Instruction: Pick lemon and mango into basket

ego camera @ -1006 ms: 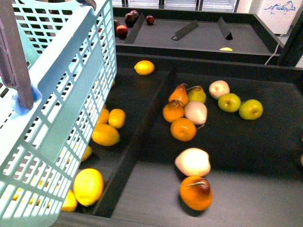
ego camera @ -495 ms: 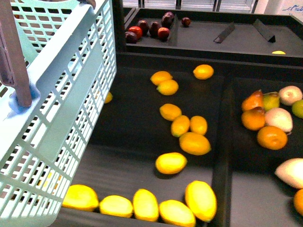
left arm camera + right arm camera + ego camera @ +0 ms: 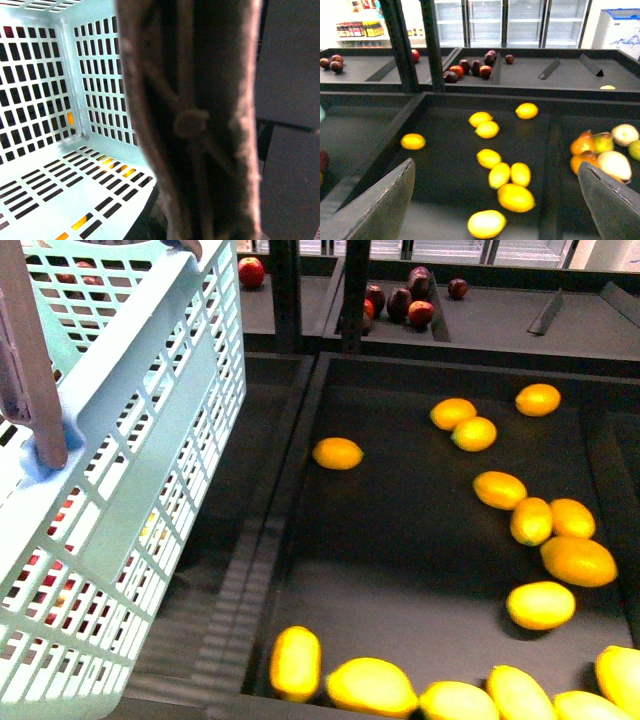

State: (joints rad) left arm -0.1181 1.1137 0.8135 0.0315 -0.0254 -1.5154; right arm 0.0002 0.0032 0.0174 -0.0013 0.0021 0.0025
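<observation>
Basket (image 3: pixel 150 440) walls off the entire left side, raised bin wall (image 3: pixel 285 510) just beside it. Middle of the bin floor (image 3: pixel 400 540) is wide open; lone yellow fruit (image 3: pixel 337 453) at its left, cluster of yellow fruit (image 3: pixel 531 521) crowding right, lemons (image 3: pixel 370 685) lining the near edge.

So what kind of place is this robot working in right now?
Most likely a supermarket produce section. Loose lemons lie in dark display bins, dark red fruit sits in the bin behind, glass-door fridges line the back, and a mint-blue shopping basket hangs tilted alongside.
</observation>
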